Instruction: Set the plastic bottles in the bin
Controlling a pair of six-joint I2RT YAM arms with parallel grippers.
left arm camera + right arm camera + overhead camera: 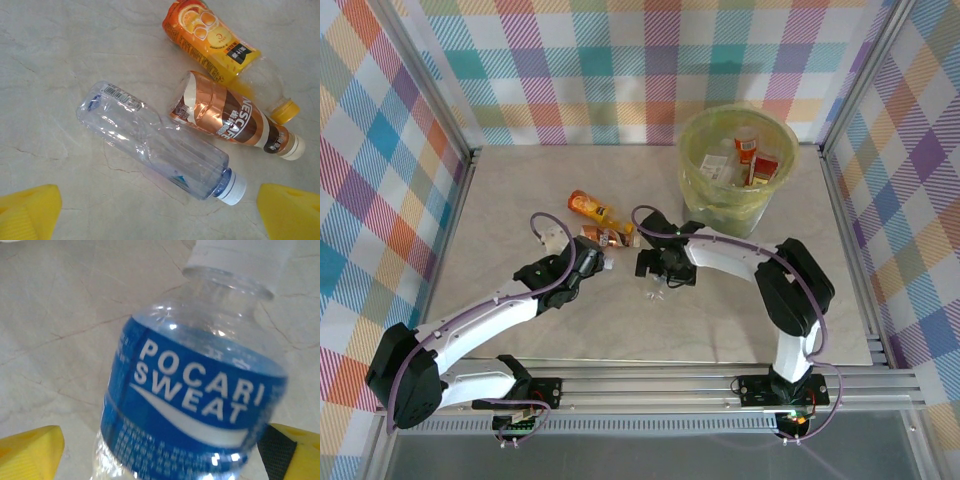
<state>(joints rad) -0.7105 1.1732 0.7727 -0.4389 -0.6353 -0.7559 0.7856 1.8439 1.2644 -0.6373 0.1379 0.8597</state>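
A blue-label bottle (195,390) lies between the right gripper's (162,450) spread jaws. The left gripper (160,210) — jaws wide too — hangs over a clear bottle (150,140), brown bottle (230,122) and orange bottle (210,40). The bin (720,208) stands at one o'clock.

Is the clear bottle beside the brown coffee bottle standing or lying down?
Lying down: the clear bottle rests on its side, flat on the table.

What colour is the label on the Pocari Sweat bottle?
Blue with white lettering, on the clear plastic bottle; clearest in the right wrist view.
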